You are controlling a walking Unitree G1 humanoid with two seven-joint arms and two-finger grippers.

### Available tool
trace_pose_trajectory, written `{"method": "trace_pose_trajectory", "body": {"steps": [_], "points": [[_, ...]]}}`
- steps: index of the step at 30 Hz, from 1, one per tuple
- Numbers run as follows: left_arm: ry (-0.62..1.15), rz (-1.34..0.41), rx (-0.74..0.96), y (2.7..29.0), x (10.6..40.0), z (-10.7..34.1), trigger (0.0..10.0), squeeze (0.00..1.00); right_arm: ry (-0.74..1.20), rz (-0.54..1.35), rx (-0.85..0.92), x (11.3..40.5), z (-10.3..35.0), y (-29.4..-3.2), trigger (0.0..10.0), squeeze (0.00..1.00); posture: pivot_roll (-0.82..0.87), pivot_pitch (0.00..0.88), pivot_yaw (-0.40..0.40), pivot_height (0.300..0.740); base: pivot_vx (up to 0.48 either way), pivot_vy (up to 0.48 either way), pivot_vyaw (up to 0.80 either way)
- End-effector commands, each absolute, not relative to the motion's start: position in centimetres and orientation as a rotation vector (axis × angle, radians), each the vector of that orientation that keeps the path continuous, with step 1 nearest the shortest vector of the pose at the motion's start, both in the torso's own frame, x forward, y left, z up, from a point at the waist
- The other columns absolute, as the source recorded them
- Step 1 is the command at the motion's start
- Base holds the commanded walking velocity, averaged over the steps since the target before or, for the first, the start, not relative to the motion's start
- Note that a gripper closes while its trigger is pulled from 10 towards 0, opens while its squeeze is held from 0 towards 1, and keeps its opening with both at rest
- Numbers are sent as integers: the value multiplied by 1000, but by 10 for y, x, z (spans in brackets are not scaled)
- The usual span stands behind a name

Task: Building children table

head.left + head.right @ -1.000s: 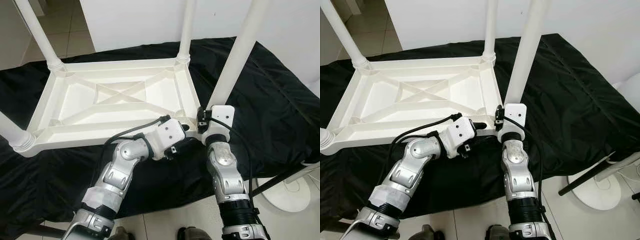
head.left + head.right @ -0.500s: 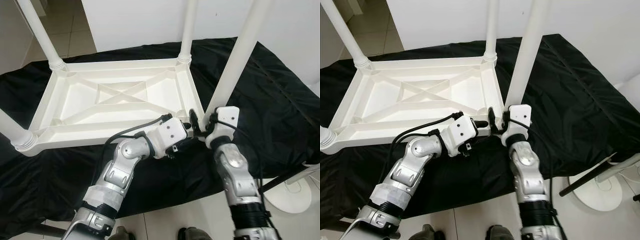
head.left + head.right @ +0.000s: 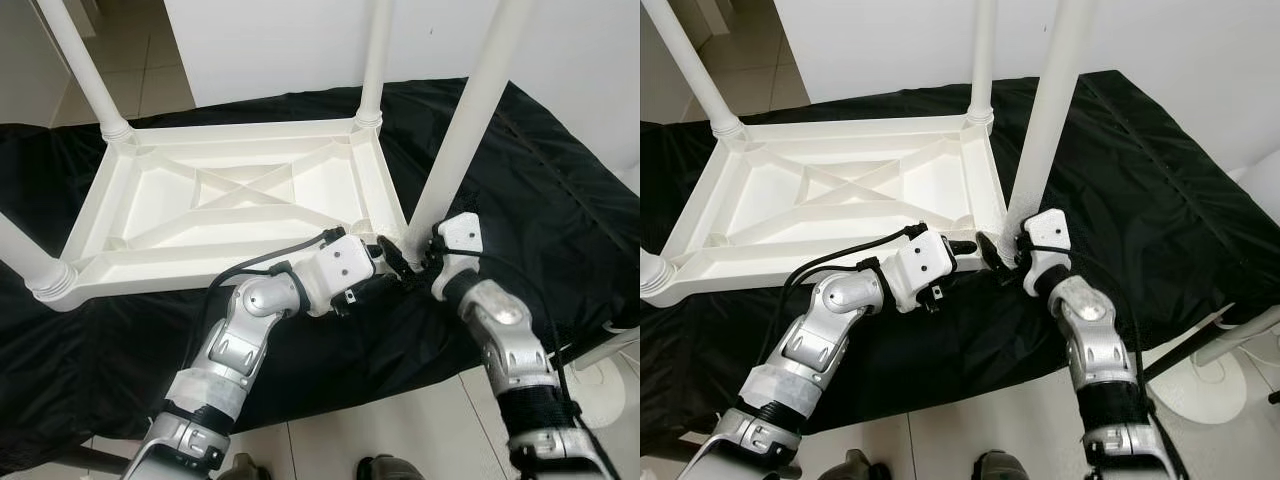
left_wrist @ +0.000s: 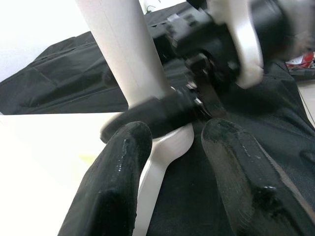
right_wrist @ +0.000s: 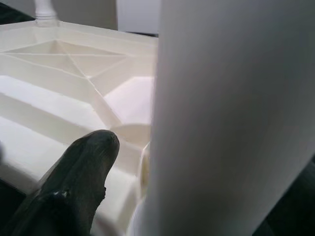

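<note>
Both grippers: right (image 3: 400, 262) fingers clamp smooth round leg (image 3: 462, 135); left (image 4: 172, 162) fingers apart.

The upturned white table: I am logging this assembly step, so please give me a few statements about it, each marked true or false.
1. The white plastic table lies upside down on a black cloth. True.
2. The right gripper is at the bottom of the table leg at the near right corner. True.
3. The left gripper is over at the far left leg. False: it is by that same near right corner, beside the right gripper.
4. The left gripper's jaws are shut tight on the leg. False: they stand apart, with the table's corner edge between them.
5. The table rests on bare tiles. False: it rests on the cloth; tiles show nearer the robot.
</note>
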State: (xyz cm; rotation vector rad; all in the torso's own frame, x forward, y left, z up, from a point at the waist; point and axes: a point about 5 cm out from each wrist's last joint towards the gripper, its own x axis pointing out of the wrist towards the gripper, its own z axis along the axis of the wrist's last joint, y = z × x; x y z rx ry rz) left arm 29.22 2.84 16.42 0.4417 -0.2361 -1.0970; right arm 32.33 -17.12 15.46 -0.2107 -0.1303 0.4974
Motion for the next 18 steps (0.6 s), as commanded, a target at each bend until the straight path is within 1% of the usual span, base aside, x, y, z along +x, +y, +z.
{"method": "trace_pose_trajectory", "body": {"steps": [1,2,3,4,5,9,16,17,18], "points": [[-236,-1003,438,32,296,160,10000,0,-107,536,-206,324,148,-169,10000,0,-135,21,59,740,0,0,0],[-234,-1005,441,31,296,160,10000,0,-100,555,-218,326,147,-169,9529,0,-133,21,60,740,0,0,0],[-232,-1005,442,31,296,160,10000,0,-90,572,-225,327,146,-169,1137,0,-131,21,62,740,0,0,0],[-232,-1005,442,31,296,160,10000,0,-90,572,-225,327,146,-169,1137,0,-131,21,62,740,0,0,0],[-231,-1006,444,31,296,160,10000,0,-81,587,-231,329,146,-169,0,0,-131,21,62,740,0,0,0],[-231,-1004,447,31,297,160,10000,0,-70,615,-237,332,144,-172,0,0,-127,20,58,740,0,0,0],[-231,-1000,446,31,296,160,10000,0,-74,607,-221,333,141,-177,0,0,-124,19,53,740,0,0,0],[-231,-1000,445,31,296,160,10000,0,-81,592,-205,332,141,-177,10000,0,-125,20,53,740,0,0,0],[-231,-1000,445,31,296,160,10000,0,-81,592,-205,332,141,-177,10000,0,-125,20,53,740,0,0,0]]}}
